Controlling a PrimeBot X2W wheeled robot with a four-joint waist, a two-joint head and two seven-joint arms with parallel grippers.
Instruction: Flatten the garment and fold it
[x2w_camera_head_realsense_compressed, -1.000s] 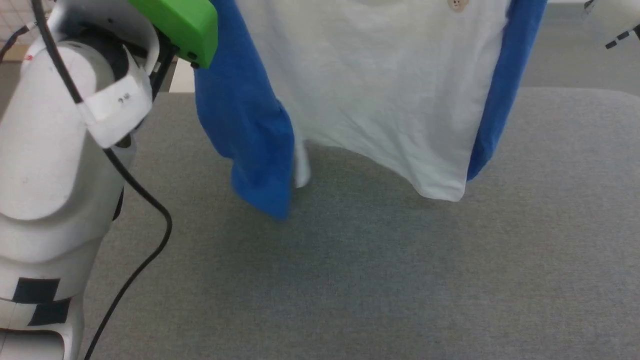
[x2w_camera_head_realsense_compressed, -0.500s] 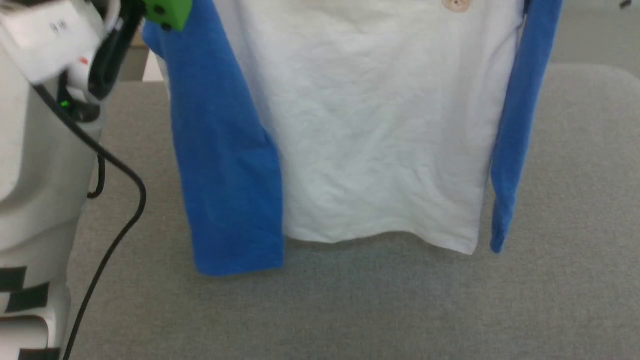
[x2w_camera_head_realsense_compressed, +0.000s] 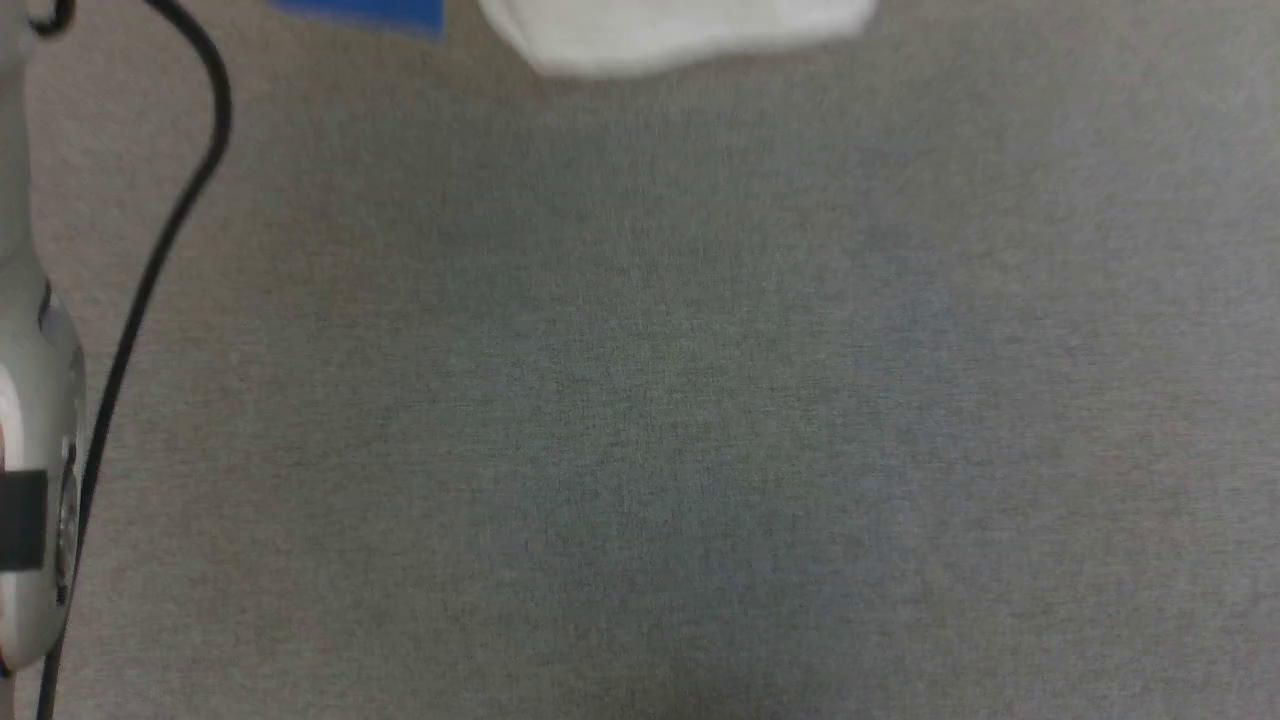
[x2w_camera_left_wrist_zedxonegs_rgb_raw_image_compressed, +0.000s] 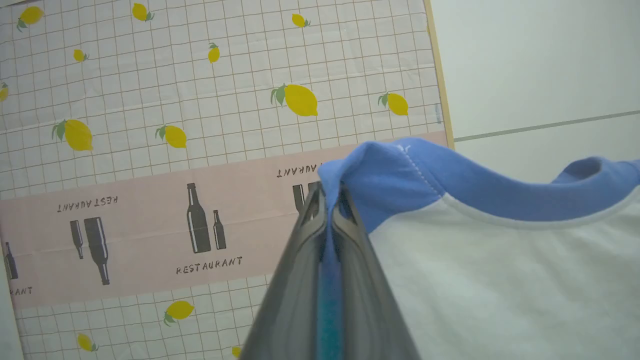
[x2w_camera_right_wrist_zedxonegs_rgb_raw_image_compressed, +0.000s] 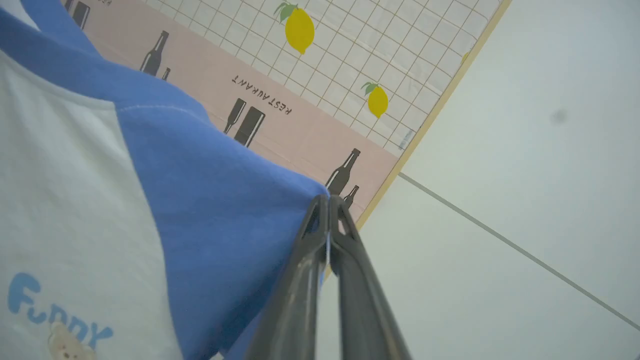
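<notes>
The left gripper (x2w_camera_left_wrist_zedxonegs_rgb_raw_image_compressed: 330, 194) and right gripper (x2w_camera_right_wrist_zedxonegs_rgb_raw_image_compressed: 329, 201) are each pinching a blue shoulder of the garment (x2w_camera_left_wrist_zedxonegs_rgb_raw_image_compressed: 500, 280), jaws clamped tight, fingers pointing toward a cloth (x2w_camera_left_wrist_zedxonegs_rgb_raw_image_compressed: 150, 165) reading "RESTAURANT".

You find the garment (x2w_camera_head_realsense_compressed: 680, 35) over the table's (x2w_camera_head_realsense_compressed: 640, 400) far side, the left arm (x2w_camera_head_realsense_compressed: 35, 400) and its cable (x2w_camera_head_realsense_compressed: 152, 270) at left, a panel (x2w_camera_left_wrist_zedxonegs_rgb_raw_image_compressed: 150, 125) behind it.

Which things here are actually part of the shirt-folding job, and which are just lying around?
Part of the job:
the garment, pinched at both blue shoulders
left gripper
right gripper
grey surface beneath it

Just lying about:
lemon-print cloth behind
black cable
</notes>
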